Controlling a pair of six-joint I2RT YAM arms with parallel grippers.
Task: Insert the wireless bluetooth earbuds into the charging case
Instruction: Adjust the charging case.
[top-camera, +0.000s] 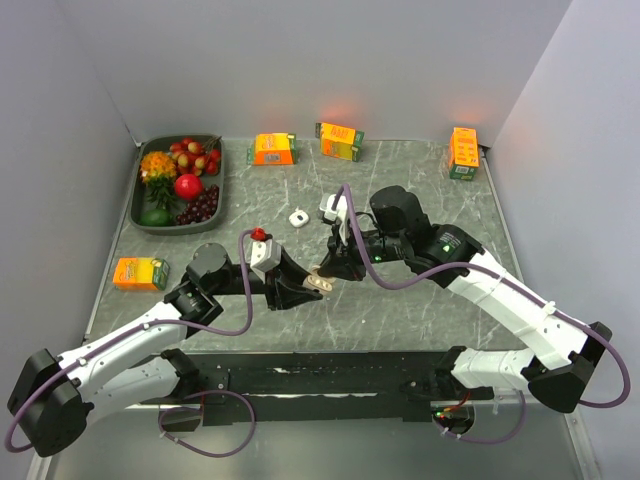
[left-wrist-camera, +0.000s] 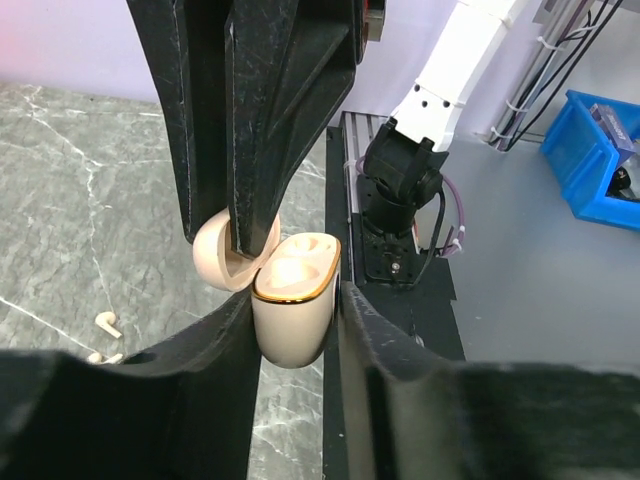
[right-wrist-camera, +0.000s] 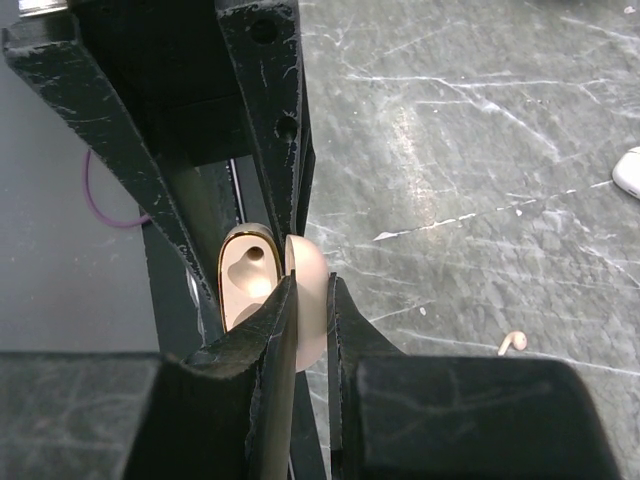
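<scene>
Top external view, nearest the arm bases: the left tool (top-camera: 308, 288) and the right tool (top-camera: 328, 272) meet over the middle of the grey marbled tabletop (top-camera: 410, 312), both on the charging case (top-camera: 318, 283), which is held up off the surface. The left wrist view shows the left tool clenched on the beige, gold-rimmed body of the case, one finger against each side. The case is open, its moulded wells exposed and facing up. The lid (left-wrist-camera: 235, 255) hangs hinged to one side, pinched between the right tool's fingers coming down from above. The right wrist view confirms that grip: its two fingers are closed on the rounded lid, with the open body just beside it. The two white stemmed earbuds (left-wrist-camera: 107, 323) are outside the case, lying loose on the tabletop near each other, below and to the side of it; one of them also shows in the right wrist view. Further back, a white rounded-square piece (top-camera: 297, 216) lies on the tabletop. On the far left stands a dark tray (top-camera: 224, 190) holding a red round fruit (top-camera: 188, 185), dark grapes (top-camera: 200, 206), strawberries (top-camera: 196, 152) and some green and orange produce. One orange carton (top-camera: 140, 272) sits near the left edge, below the tray, and three more (top-camera: 340, 140) stand along the back.
</scene>
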